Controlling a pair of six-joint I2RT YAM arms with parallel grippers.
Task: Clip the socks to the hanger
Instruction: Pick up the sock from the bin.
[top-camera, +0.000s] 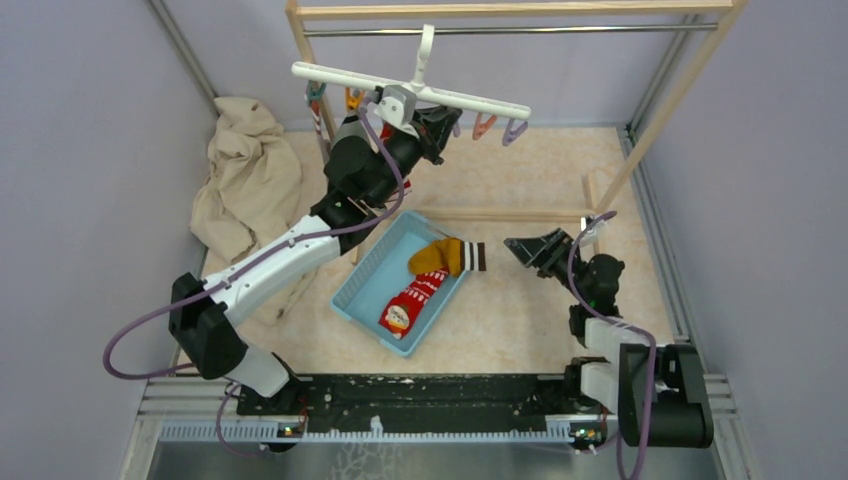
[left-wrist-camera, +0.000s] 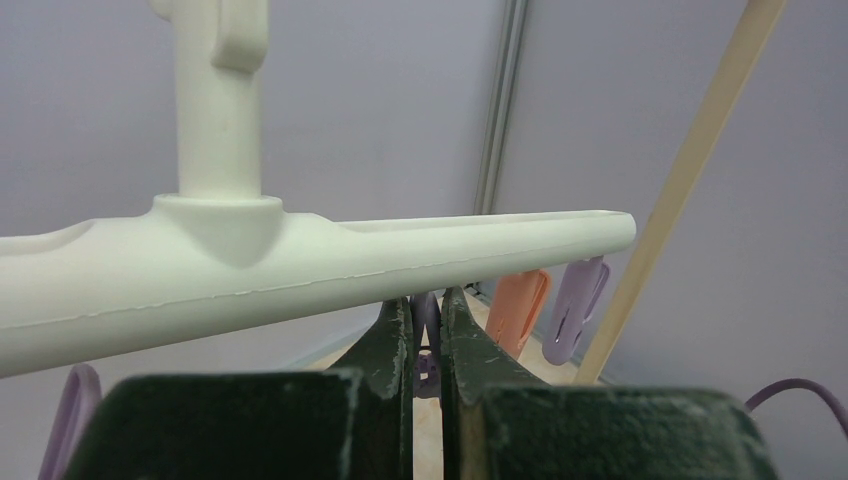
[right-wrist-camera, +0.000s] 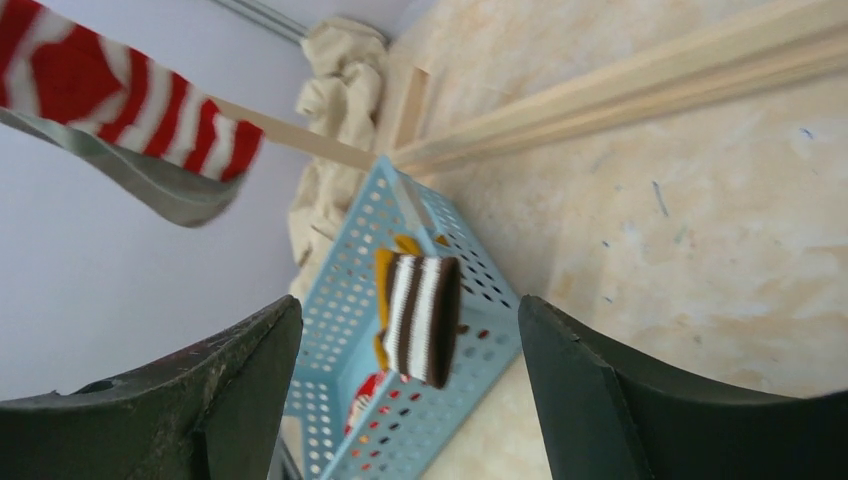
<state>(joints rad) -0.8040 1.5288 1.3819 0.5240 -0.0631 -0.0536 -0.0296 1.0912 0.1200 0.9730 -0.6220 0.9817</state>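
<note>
The white hanger (top-camera: 345, 76) hangs by its hook from the rack's metal rail. Under its bar (left-wrist-camera: 300, 265), my left gripper (top-camera: 443, 128) is shut on a purple peg (left-wrist-camera: 427, 335). An orange peg (left-wrist-camera: 520, 310) and another purple peg (left-wrist-camera: 578, 305) hang further right. The mustard sock (top-camera: 435, 258) lies in the blue basket (top-camera: 365, 270), its brown-and-white striped cuff (right-wrist-camera: 420, 315) draped over the rim. A red sock (top-camera: 410, 300) with white bands lies beside it. My right gripper (top-camera: 515, 245) stands open just right of the cuff, holding nothing.
The wooden rack (top-camera: 640, 140) frames the back, and its base bar (right-wrist-camera: 620, 95) lies on the floor. A beige cloth (top-camera: 245, 180) is heaped at the left. A red-and-white striped sock (right-wrist-camera: 120, 100) and a grey sock (right-wrist-camera: 150, 185) hang at the upper left of the right wrist view.
</note>
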